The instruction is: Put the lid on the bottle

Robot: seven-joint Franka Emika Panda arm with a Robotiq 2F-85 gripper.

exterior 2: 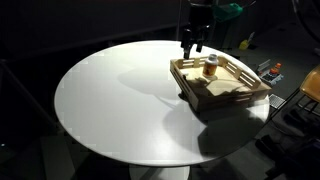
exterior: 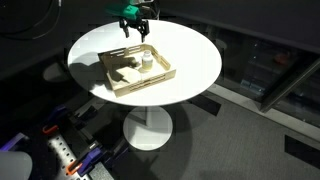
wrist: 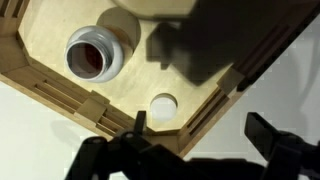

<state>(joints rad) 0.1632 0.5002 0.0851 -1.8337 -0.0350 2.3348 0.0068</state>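
Inside the tray, open bottle near lid

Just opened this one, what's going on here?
A single robot arm is working over a light wooden tray on a round white table. Its gripper hovers above the tray, fingers open and holding nothing. The bottle stands uncapped in the tray. The lid lies flat on the tray floor beside the bottle, not touching it. The lid has not been picked up yet.
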